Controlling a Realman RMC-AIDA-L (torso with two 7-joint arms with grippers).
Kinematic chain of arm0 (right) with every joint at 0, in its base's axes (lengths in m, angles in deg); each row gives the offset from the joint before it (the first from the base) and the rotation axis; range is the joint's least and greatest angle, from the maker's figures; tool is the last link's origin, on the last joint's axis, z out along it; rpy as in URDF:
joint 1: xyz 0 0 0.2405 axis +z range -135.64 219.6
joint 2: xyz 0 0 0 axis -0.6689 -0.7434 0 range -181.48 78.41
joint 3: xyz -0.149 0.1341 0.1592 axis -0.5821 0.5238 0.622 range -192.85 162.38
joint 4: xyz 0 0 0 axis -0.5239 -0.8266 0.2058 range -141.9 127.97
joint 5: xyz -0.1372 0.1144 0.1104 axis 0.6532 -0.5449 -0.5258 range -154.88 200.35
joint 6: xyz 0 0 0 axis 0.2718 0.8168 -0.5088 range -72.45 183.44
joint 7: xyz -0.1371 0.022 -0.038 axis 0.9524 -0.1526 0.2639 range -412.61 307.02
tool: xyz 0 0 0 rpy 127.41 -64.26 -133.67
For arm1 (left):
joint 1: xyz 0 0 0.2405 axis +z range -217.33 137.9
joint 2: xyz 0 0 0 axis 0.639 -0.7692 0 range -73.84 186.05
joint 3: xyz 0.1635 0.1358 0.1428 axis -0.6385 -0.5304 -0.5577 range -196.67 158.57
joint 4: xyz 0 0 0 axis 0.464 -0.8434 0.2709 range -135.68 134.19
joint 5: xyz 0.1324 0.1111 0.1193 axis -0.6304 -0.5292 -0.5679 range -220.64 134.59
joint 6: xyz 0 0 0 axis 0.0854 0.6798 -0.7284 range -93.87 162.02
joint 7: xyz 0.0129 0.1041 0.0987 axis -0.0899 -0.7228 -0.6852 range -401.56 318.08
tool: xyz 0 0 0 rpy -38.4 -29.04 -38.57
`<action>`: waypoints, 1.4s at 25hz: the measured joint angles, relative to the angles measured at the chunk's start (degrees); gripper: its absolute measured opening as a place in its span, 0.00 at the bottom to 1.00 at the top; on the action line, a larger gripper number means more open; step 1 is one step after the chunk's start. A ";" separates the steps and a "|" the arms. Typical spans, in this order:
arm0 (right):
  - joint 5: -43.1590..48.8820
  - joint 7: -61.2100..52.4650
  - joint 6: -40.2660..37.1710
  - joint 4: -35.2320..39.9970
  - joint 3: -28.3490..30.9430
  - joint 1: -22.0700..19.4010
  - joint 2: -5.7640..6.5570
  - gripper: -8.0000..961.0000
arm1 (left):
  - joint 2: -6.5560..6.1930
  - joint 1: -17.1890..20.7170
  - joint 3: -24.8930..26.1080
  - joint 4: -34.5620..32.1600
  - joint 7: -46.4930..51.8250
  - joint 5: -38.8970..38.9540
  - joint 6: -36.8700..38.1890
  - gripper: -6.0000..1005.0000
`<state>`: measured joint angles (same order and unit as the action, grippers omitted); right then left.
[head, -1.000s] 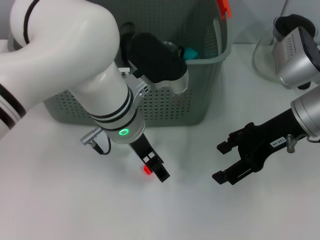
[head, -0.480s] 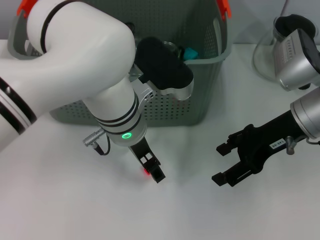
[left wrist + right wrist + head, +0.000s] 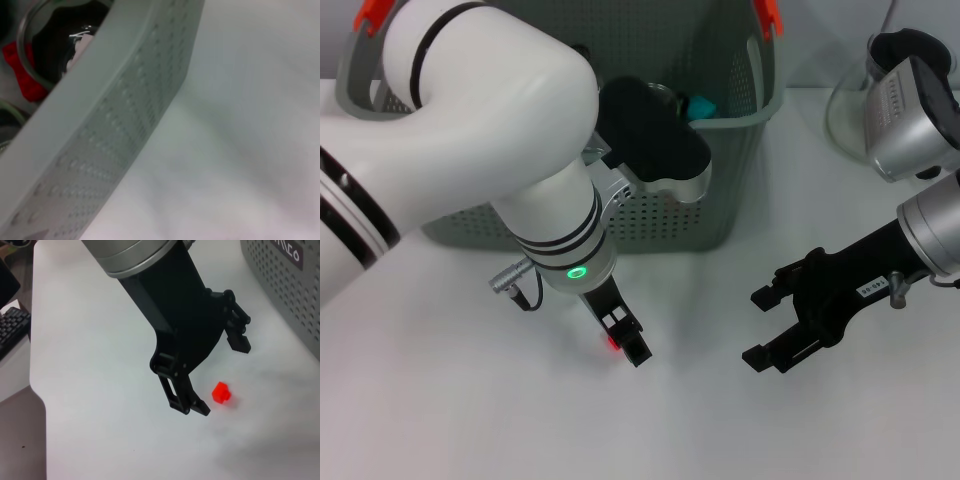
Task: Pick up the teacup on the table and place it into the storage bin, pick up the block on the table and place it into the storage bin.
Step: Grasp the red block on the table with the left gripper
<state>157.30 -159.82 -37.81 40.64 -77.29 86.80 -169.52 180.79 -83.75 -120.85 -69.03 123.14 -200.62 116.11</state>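
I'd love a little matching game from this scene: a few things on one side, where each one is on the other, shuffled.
Things:
1. block
2. bin
3. right gripper
4. left gripper

Places:
A. hovering open, off to the right
B. on the table between two open fingers
C. at the back of the table
D. down around the block

Pairs: 1-B, 2-C, 3-A, 4-D

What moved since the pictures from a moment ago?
The left gripper came down and a little sideways over the red block, so the head view now shows only a sliver of red beside its fingers. They are open and the block lies on the table, not yet held. The right gripper and the storage bin stayed put.
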 joint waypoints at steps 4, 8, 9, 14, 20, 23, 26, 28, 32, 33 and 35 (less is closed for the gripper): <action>0.00 0.10 0.20 -0.23 0.00 0.00 -0.03 0.96 | 0.03 -0.16 -0.98 0.08 0.00 0.02 -0.52 0.89; 0.00 0.13 0.24 -0.20 0.00 -0.05 -0.05 0.96 | 0.03 -0.55 -1.82 0.76 -0.10 0.28 -0.92 0.87; 0.00 0.14 0.28 -0.20 0.00 -0.06 -0.05 0.96 | 0.03 -0.87 -1.92 1.48 -0.18 0.38 -1.13 0.86; 0.00 0.25 0.41 -0.28 0.00 -0.10 -0.05 0.96 | 0.03 -1.64 -2.09 3.57 -0.40 0.53 -2.29 0.75; 0.00 0.32 0.49 -0.33 0.00 -0.17 -0.05 0.96 | 0.03 -1.67 -2.77 3.80 -0.49 0.54 -3.16 0.61; 0.00 0.33 0.50 -0.33 0.03 -0.17 -0.05 0.96 | 0.03 -1.67 -3.28 3.80 -0.49 0.56 -3.18 0.56; 0.00 0.33 0.59 -0.39 0.09 -0.18 -0.05 0.96 | 0.03 -1.68 -3.44 4.06 -0.48 0.53 -3.37 0.54; 0.00 0.33 0.70 -0.43 0.07 -0.18 -0.05 0.96 | 0.03 -1.73 -3.44 4.47 -0.48 0.50 -3.62 0.54; 0.00 0.33 0.70 -0.46 0.07 -0.17 -0.05 0.96 | 0.03 -1.77 -3.44 5.18 -0.47 0.50 -3.79 0.54; -0.01 0.33 0.70 -0.47 0.07 -0.17 -0.06 0.96 | 0.03 -1.78 -3.44 5.25 -0.46 0.49 -3.82 0.54; -0.01 0.33 0.70 -0.52 0.05 -0.19 -0.05 0.96 | 0.03 -1.78 -3.43 5.28 -0.42 0.43 -3.86 0.54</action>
<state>157.28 -159.49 -37.11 40.12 -77.24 86.61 -169.58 180.82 -85.52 -124.27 -63.76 122.72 -200.18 112.25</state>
